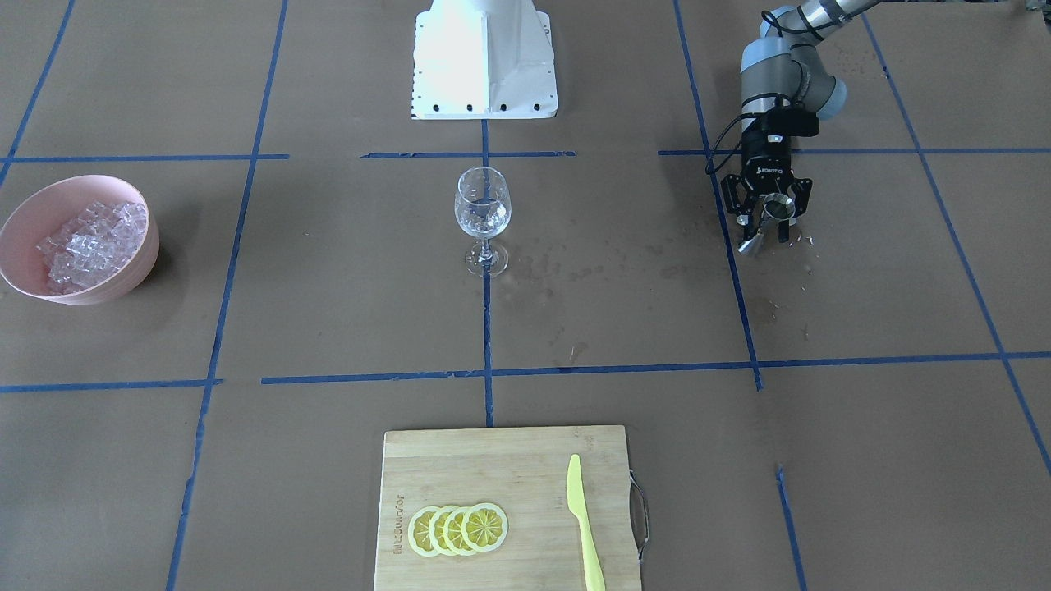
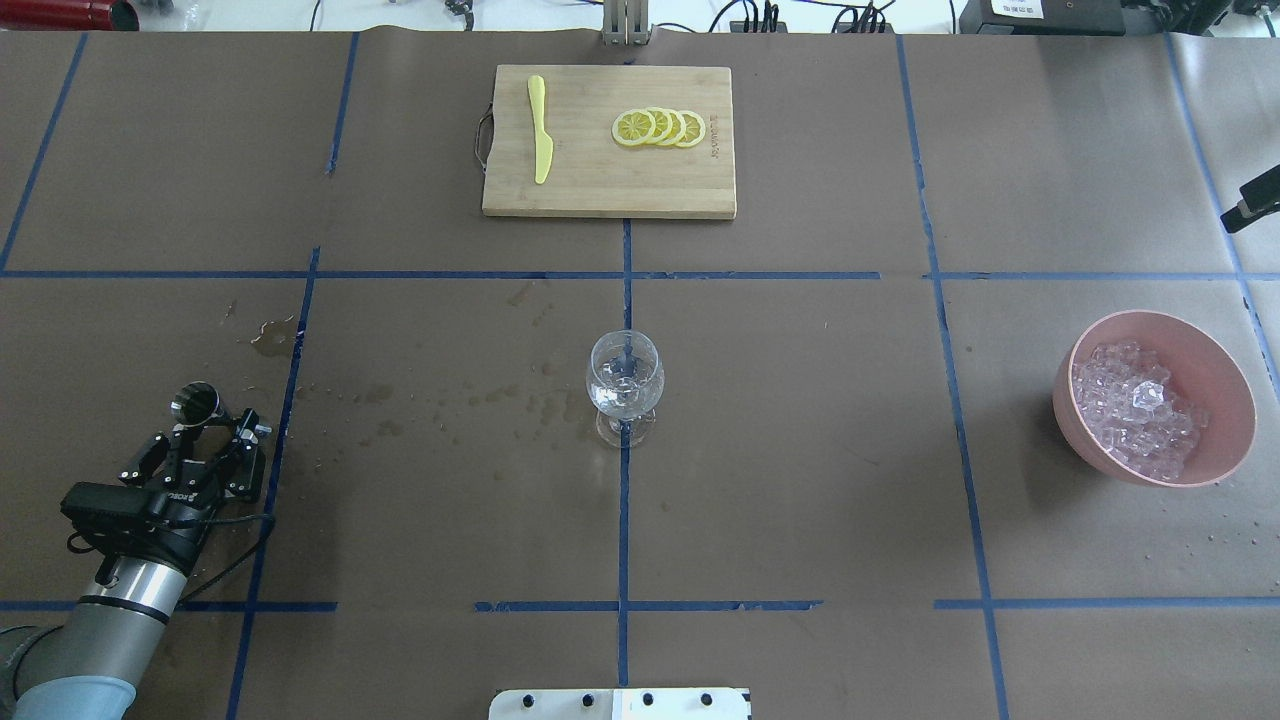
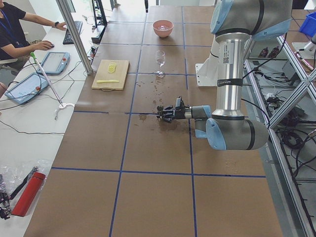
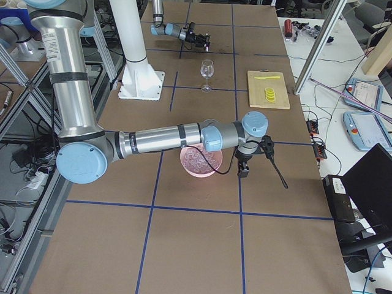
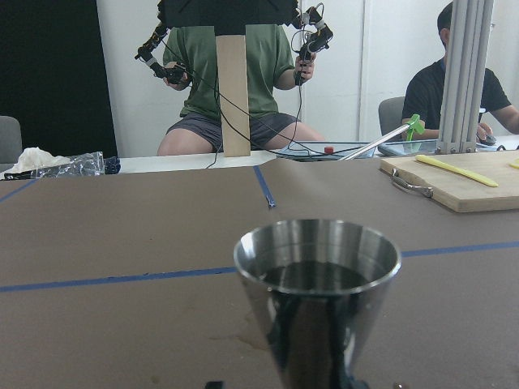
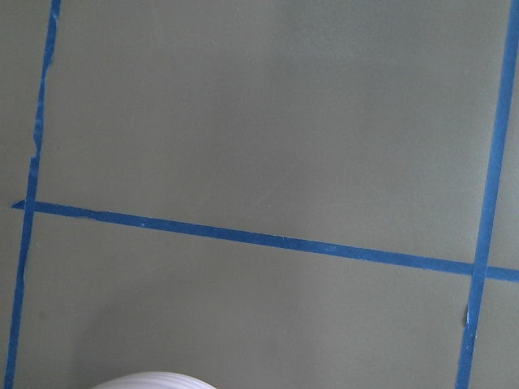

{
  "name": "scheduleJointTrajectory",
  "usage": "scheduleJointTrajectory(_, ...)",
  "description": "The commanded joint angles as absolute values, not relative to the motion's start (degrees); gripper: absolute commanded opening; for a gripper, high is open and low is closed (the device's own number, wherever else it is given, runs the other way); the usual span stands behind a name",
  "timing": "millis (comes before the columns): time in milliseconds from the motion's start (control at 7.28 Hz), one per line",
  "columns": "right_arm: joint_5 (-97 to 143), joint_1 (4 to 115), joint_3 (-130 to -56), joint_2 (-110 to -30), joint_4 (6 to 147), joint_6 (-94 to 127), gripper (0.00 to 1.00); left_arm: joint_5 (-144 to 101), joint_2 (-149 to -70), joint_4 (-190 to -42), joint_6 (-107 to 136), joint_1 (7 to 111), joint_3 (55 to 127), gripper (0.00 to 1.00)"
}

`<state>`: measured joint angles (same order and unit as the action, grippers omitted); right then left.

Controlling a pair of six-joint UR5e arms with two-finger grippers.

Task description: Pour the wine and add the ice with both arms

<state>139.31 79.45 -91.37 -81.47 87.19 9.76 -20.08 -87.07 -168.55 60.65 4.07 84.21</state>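
Note:
My left gripper is low at the table's near left and is closing on a steel jigger. It also shows in the front view. The jigger stands upright. The wine glass stands at the table's centre, far to the right of that gripper. The ice is heaped in a pink bowl at the right. My right gripper hangs beside that bowl, on its operators' side. I cannot tell whether it is open or shut.
A wooden cutting board with lemon slices and a yellow knife lies at the far edge. The white pedestal stands at the near edge. Wet spots mark the paper between jigger and glass. Operators sit beyond the far edge.

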Motion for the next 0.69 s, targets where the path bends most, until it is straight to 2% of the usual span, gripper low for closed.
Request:
scheduleJointTrajectory(0,139.3,79.5,-91.2,-81.5,87.2,9.8,1.0,-20.1,-87.2,-169.4,59.8,4.3,84.5,0.0)
scheduleJointTrajectory(275,139.3,79.5,-91.5,-81.5,87.2,9.8,1.0,-20.0,-87.3,-170.1,59.6,5.1,86.6,0.0)
scheduleJointTrajectory(550,139.3,79.5,-92.1,-81.4,87.2,9.8,1.0,-22.1,-90.8,-170.1,49.2,6.2,95.5,0.0)
